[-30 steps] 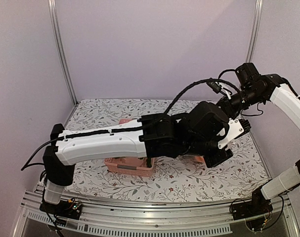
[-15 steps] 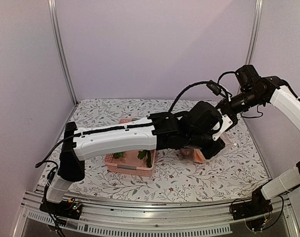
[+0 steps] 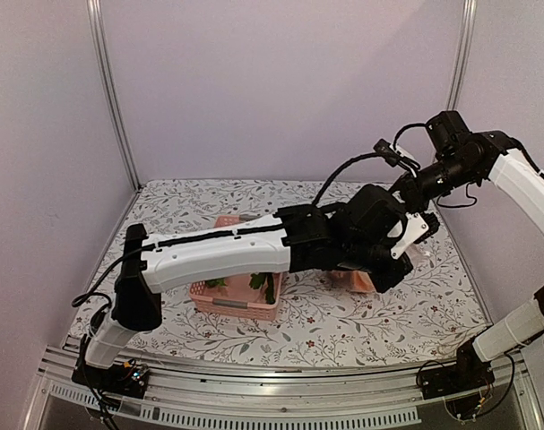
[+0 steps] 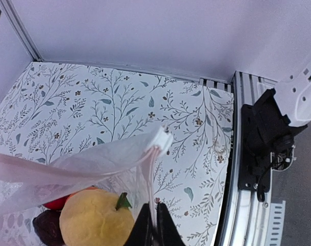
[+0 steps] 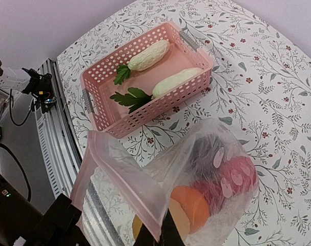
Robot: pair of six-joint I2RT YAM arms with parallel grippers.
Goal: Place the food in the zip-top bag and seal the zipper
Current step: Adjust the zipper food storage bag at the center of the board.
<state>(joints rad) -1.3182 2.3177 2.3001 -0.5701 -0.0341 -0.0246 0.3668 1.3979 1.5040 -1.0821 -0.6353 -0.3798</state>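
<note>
Pale lilac walls [image 3: 280, 81] box in a table [image 3: 191, 202] dressed in a leaf-and-flower print cloth, with a metal rail [image 3: 280, 394] along its near edge where both arms are bolted. Toward the near middle sits a pink basket [image 3: 231, 303]. The right wrist view shows a white radish [image 5: 147, 55] and a second radish [image 5: 175, 82] lying in it side by side, green leaves attached. The left arm [image 3: 218, 255] stretches low across the table from the near left corner, passing over the basket. It meets the right arm [image 3: 522, 188], which bends down from the far right. Between them, right of the basket, hangs the zip-top bag [image 5: 160, 174], clear and crinkled. The left gripper [image 4: 154, 228] has its fingertips pinched together on the bag's top edge, with film trapped between them. The right gripper [image 5: 163, 233] is likewise nipped closed on the pink-tinted zipper [image 5: 119, 174] strip at the mouth. Through the plastic I can make out an orange [image 5: 191, 205], a red piece [image 5: 237, 174] and a dark purple piece [image 5: 206, 154] bunched in the bottom. The mouth stands parted on one side rather than pressed flat. Whether the bag's bottom touches the cloth I cannot tell.
</note>
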